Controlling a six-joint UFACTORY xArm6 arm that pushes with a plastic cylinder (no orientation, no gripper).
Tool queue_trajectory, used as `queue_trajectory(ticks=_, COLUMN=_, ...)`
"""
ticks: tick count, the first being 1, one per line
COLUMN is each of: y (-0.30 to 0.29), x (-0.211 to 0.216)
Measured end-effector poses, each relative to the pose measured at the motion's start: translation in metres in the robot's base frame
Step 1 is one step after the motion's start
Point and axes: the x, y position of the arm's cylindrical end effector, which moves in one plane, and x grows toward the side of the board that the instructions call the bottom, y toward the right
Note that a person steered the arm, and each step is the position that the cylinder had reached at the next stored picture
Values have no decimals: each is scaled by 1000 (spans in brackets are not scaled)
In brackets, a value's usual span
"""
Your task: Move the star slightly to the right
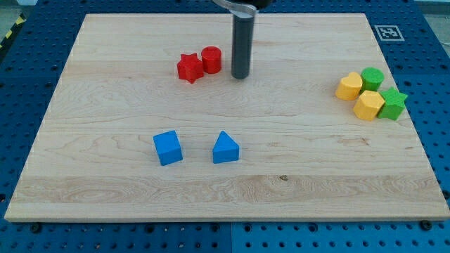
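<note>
A red star (188, 67) lies on the wooden board at the upper middle-left. A red cylinder (211, 60) touches its right side. My tip (240, 76) stands on the board just to the right of the red cylinder, a small gap apart from it. A green star (393, 104) lies at the view's right edge of the board, in a cluster with other blocks.
A blue cube (168, 147) and a blue triangular block (225, 148) lie lower middle. At the right, a yellow block (349, 86), a second yellow block (368, 105) and a green cylinder (372, 78) cluster with the green star. The board (105, 197) rests on a blue pegboard.
</note>
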Motion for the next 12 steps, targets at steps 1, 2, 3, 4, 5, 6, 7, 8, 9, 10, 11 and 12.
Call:
queue_trajectory(ticks=1, y=-1, x=0)
queue_trajectory(ticks=2, y=-4, x=-10)
queue_trajectory(ticks=3, y=-13, x=-24)
queue_trajectory(ticks=4, y=-20, x=-28)
queue_trajectory(ticks=5, y=-36, x=-62)
queue_trajectory(ticks=6, y=-40, x=-84)
queue_trajectory(ticks=7, y=-21, x=-75)
queue_trajectory(ticks=8, y=-21, x=-65)
queue_trajectory(ticks=9, y=-21, x=-48)
queue_trajectory(ticks=10, y=-21, x=-42)
queue_trajectory(ticks=11, y=-29, x=-36)
queue_trajectory(ticks=12, y=-40, x=-27)
